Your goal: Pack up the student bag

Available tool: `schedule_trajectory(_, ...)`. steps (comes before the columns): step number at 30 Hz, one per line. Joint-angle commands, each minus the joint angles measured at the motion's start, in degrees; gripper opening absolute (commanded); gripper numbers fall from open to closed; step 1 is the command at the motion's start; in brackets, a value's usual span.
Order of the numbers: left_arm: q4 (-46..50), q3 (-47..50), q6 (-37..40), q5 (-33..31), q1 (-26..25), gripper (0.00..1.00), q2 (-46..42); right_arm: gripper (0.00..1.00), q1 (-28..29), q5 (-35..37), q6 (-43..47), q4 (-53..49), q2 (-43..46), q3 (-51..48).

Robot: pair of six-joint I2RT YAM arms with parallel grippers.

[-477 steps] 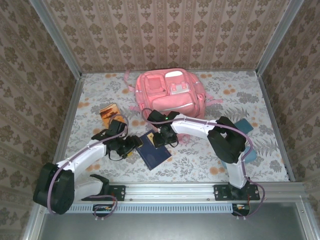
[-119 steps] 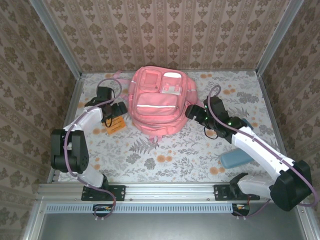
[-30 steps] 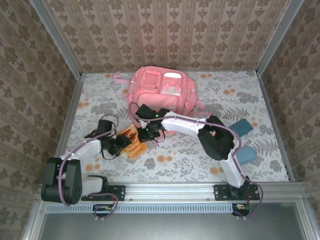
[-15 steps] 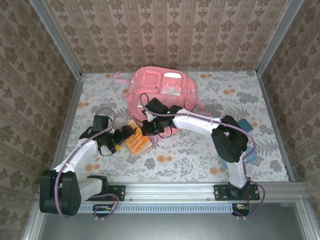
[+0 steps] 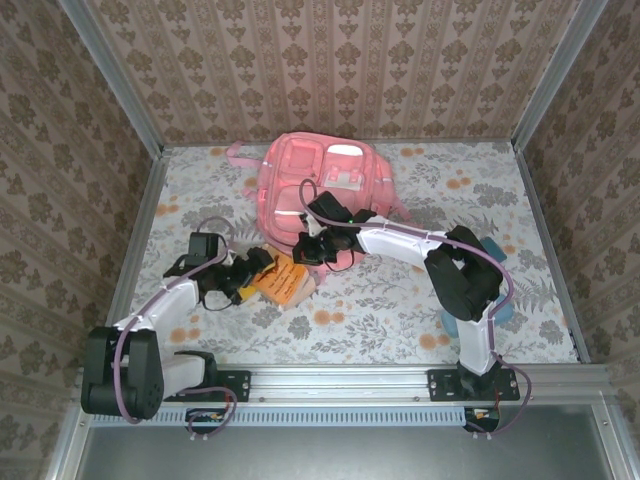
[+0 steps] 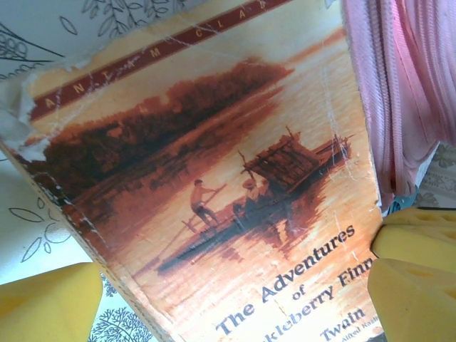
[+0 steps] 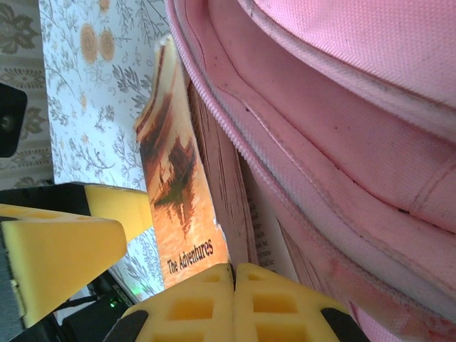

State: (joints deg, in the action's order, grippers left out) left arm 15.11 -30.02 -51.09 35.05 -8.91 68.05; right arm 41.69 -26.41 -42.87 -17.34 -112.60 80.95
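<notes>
The pink student bag lies flat at the back middle of the table. An orange paperback, The Adventures of Huckleberry Finn, lies at the bag's near edge. Its cover sits beside the pink zipper edge, and its pages are tucked under the bag's lip. My left gripper is open, its yellow fingers straddling the book's near end without squeezing it. My right gripper is shut, fingertips pressed together against the book's page edge at the bag's mouth.
A teal case and a blue pouch lie at the right, partly behind the right arm. Papered walls and metal rails close in the floral table.
My left gripper has opened and let go of the book, which has slid right toward the bag. The right gripper has moved up and right along the bag's near edge, still shut.
</notes>
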Motion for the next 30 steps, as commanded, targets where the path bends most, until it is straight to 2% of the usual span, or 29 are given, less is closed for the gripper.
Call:
schedule_trajectory(1, -0.47, 1.03, -3.65, -1.12, 0.1, 0.99, 0.17, 0.0, -1.56, 0.26, -3.15, 3.44, 1.81, -0.78)
schedule_trajectory(6, -2.74, 2.31, -7.86, -0.94, -0.43, 1.0, -0.38, 0.0, -2.05, 0.53, -4.55, 4.3, 1.51, -1.27)
schedule_trajectory(13, -18.87, 4.72, -17.33, 3.28, -1.74, 0.95, 2.24, 0.0, -2.5, 0.09, -5.89, 5.36, 1.83, -2.21)
schedule_trajectory(16, -20.91, 3.9, -18.85, 2.76, -1.9, 0.85, 1.94, 0.0, -2.65, 0.05, -6.42, 5.58, 2.0, -2.6)
schedule_trajectory(20, -19.49, 2.89, -18.78, 0.5, -1.9, 0.66, 0.34, 0.0, -2.87, 0.09, -6.57, 5.12, 2.45, -2.81)
schedule_trajectory(22, -17.84, 2.39, -17.99, -0.17, -1.8, 0.54, -0.26, 0.12, -3.02, -0.01, -6.67, 4.77, 2.97, -3.16)
schedule_trajectory(24, -16.5, 2.32, -17.59, -0.97, -1.75, 0.41, -0.88, 0.29, -3.11, -0.05, -6.78, 5.24, 4.08, -4.11)
schedule_trajectory(28, -11.93, 1.88, -15.68, -3.24, -1.13, 0.26, -2.4, 0.58, -3.15, 1.44, -6.36, 5.49, 7.22, -6.25)
schedule_trajectory(30, -9.35, 1.39, -14.34, -4.71, -0.81, 0.21, -3.62, 0.67, -3.26, 3.18, -5.91, 4.89, 9.35, -7.43)
